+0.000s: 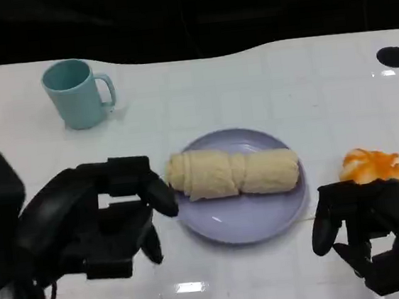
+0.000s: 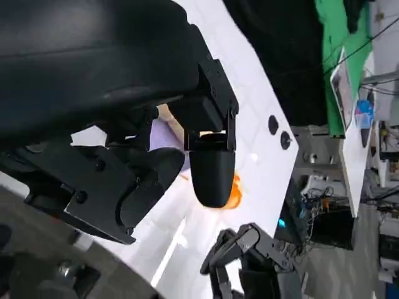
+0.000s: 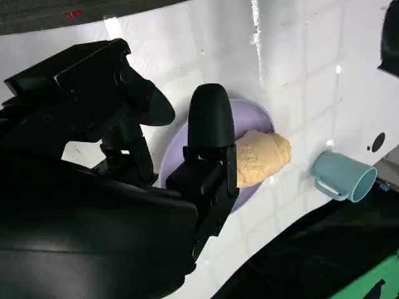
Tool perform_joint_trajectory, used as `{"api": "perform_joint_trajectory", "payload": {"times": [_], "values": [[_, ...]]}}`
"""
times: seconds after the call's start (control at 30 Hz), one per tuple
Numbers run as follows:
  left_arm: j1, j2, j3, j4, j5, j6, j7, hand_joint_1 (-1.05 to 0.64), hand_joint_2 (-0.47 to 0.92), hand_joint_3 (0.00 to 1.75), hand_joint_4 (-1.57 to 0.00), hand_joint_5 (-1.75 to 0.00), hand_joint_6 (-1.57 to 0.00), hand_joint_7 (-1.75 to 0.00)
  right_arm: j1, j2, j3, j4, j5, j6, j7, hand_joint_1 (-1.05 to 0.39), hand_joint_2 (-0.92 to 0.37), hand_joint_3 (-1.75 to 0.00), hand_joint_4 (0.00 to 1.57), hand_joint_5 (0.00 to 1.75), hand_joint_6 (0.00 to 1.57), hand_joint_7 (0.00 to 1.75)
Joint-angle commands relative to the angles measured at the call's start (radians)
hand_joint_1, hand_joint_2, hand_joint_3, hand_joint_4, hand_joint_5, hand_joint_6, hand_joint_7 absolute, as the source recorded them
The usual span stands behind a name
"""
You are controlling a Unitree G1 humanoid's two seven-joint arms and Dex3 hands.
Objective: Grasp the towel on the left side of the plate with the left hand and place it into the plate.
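Observation:
A rolled cream towel (image 1: 234, 173) lies across the lavender plate (image 1: 250, 219) at the table's middle. My left hand (image 1: 100, 220) hovers just left of the plate, fingers apart and holding nothing, one fingertip close to the towel's left end. My right hand (image 1: 376, 234) sits at the lower right, right of the plate, fingers loosely curled with nothing in them. In the right wrist view the towel (image 3: 262, 159) and plate (image 3: 171, 156) show past the right hand's fingers (image 3: 212, 124). In the left wrist view a bit of towel (image 2: 163, 114) and plate (image 2: 168, 138) peeks between the left hand's fingers (image 2: 212, 171).
A teal mug (image 1: 76, 93) stands at the back left. An orange fruit-like object (image 1: 376, 166) lies right of the plate, just behind my right hand. Black round marks (image 1: 392, 56) sit near the table's far edge.

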Motion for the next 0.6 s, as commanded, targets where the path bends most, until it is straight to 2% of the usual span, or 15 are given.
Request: {"api": "perform_joint_trajectory", "payload": {"times": [0.03,0.1,0.23,0.4,0.6], "values": [[0.027,-0.027,0.033,0.005,-0.071,0.107,0.072,-0.11,0.55,1.23,-0.78,-1.72,-0.77,-1.45,0.010,-0.023,-0.044,0.015,0.024,-0.024,0.017,0.01,-0.54,-1.12,0.75,1.75,0.71,1.45],[0.024,-0.047,0.038,0.021,-0.094,0.149,0.105,-0.13,0.58,1.16,-0.73,-1.74,-0.71,-1.51,0.014,-0.029,-0.053,0.021,0.029,-0.035,0.024,0.01,-0.54,-1.12,0.74,1.75,0.70,1.45],[0.006,-0.070,0.065,0.067,-0.151,0.207,0.138,-0.14,0.62,1.10,-0.75,-1.75,-0.68,-1.58,0.019,-0.035,-0.059,0.031,0.031,-0.050,0.029,0.01,-0.55,-1.12,0.74,1.75,0.70,1.45],[-0.014,-0.087,0.066,0.142,-0.165,0.208,0.183,-0.15,0.65,1.06,-0.76,-1.75,-0.65,-1.64,0.014,-0.037,-0.056,0.045,0.025,-0.055,0.024,0.01,-0.55,-1.12,0.74,1.75,0.70,1.45],[-0.018,-0.074,0.056,0.170,-0.170,0.189,0.190,-0.13,0.65,1.08,-0.78,-1.75,-0.65,-1.66,0.012,-0.032,-0.049,0.056,0.016,-0.068,0.015,0.03,-0.55,-1.12,0.75,1.75,0.69,1.46]]}}
